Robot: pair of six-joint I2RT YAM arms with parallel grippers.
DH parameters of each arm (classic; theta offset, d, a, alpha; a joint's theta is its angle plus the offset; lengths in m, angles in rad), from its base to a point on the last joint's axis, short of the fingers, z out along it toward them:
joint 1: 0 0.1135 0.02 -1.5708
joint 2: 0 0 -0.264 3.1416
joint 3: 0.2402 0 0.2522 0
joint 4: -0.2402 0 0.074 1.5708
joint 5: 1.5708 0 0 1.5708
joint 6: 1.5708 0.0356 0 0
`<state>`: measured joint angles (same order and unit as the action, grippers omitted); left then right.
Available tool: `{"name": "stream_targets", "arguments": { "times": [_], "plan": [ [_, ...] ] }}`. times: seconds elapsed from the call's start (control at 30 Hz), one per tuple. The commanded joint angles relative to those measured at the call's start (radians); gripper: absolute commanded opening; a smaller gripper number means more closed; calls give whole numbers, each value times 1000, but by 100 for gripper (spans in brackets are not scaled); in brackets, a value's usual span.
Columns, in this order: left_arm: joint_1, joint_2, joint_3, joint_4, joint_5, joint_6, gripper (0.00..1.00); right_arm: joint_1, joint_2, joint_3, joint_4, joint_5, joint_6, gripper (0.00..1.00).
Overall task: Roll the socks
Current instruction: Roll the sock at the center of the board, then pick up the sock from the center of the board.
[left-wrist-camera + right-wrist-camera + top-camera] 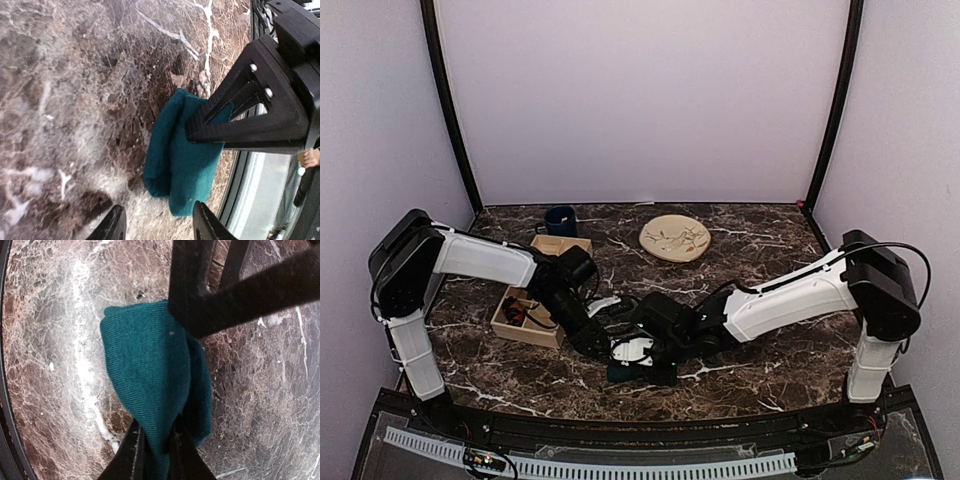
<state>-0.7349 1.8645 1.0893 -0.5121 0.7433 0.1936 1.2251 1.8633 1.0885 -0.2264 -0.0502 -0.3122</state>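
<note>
The dark teal-green socks [147,365] lie as a folded bundle on the marble table near its front edge, also seen in the left wrist view [182,160] and from above [624,372]. My right gripper [157,447] is shut on one end of the bundle, teal fabric pinched between its fingers. My left gripper [157,222] is open just short of the other end, with nothing between its fingertips. Both grippers meet over the bundle [630,350]. A dark item with red and orange bits [516,312], possibly the argyle socks, lies in a wooden tray.
A wooden tray [542,333] sits at the left, with a second wooden box [560,245] behind it. A dark blue mug [560,219] stands at the back left. A round beige plate [674,238] is at the back centre. The table's front edge [245,180] runs close to the teal bundle.
</note>
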Motion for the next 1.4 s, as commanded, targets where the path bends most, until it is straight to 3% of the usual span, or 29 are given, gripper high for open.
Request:
{"name": "stream_targets", "arguments": {
  "times": [0.0, 0.47, 0.9, 1.37],
  "plan": [
    [5, -94, -47, 68, -67, -16, 48, -19, 55, 15, -92, -111, 54, 9],
    [-15, -300, -205, 233, -184, -69, 49, -73, 83, 57, -142, -230, 125, 9],
    [-116, -369, -256, 250, -250, -69, 49, -152, 88, 77, -150, -388, 200, 9],
    [-216, -409, -323, 332, -291, -108, 51, -170, 109, 94, -152, -448, 221, 9]
  ]
}}
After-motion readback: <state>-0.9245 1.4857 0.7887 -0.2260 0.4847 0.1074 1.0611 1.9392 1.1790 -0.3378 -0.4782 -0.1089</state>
